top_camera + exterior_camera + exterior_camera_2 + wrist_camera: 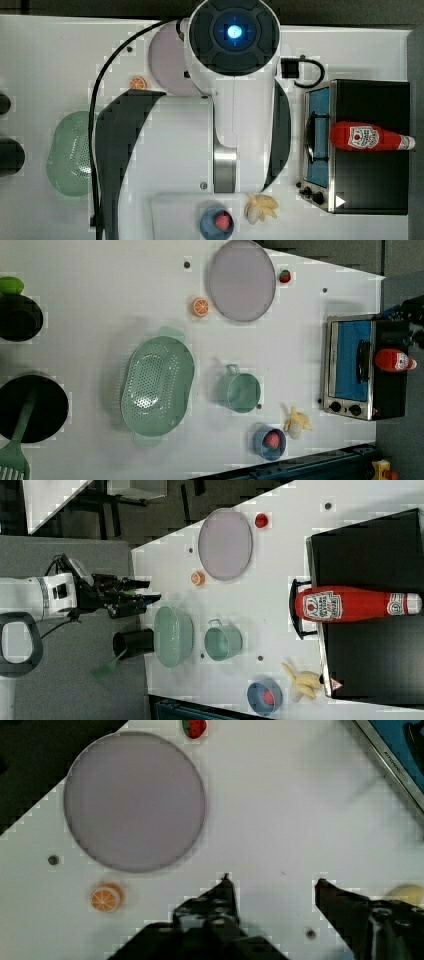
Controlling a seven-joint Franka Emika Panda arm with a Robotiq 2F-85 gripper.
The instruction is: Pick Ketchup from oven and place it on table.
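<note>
The red Ketchup (370, 137) bottle, with a white label and white cap, rests on the black top of the oven (372, 192), its cap pointing to the top view's right. It is also in the left view as the Ketchup (394, 360) on the oven (350, 371), and in the right view as the Ketchup (350, 605). My gripper (272, 882) hangs open over the white table (280, 810), beside a round plate, with nothing between its fingers. In the right view the gripper (154, 591) is far from the oven (370, 545).
A grey plate (242, 280), an orange slice (200, 307) and a strawberry (284, 276) lie at the far end. A green colander (157, 384), a green cup (240, 391), a blue bowl (270, 442) and a banana (297, 422) share the table. Black pots (31, 407) stand at the left view's left.
</note>
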